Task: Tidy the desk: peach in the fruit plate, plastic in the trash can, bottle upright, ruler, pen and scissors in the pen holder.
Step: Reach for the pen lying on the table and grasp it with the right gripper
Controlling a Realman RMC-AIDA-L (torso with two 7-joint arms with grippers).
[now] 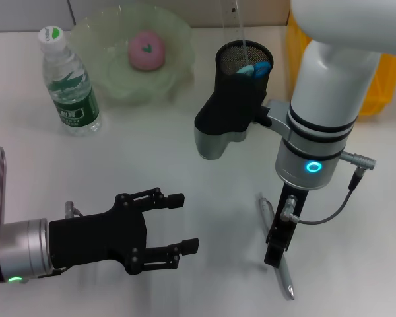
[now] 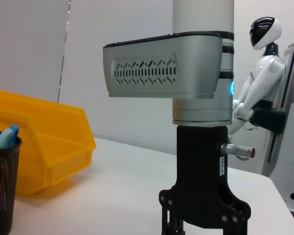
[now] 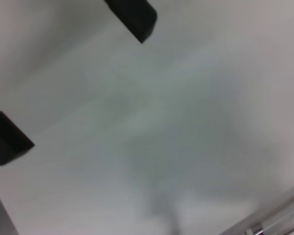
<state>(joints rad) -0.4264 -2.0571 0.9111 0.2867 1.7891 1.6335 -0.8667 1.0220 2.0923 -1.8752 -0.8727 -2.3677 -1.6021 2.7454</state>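
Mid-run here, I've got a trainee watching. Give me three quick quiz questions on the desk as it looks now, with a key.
1. True or false: the peach lies in the fruit plate.
2. Which task item lies on the table under the right gripper? A ruler, B pen, C scissors.
3. Is the bottle upright or tipped over?

Key: 1 true. 2 B; the gripper is down at the pen, fingers spread in the right wrist view. 3 upright, beside the plate. The left gripper hangs open near the table's front.
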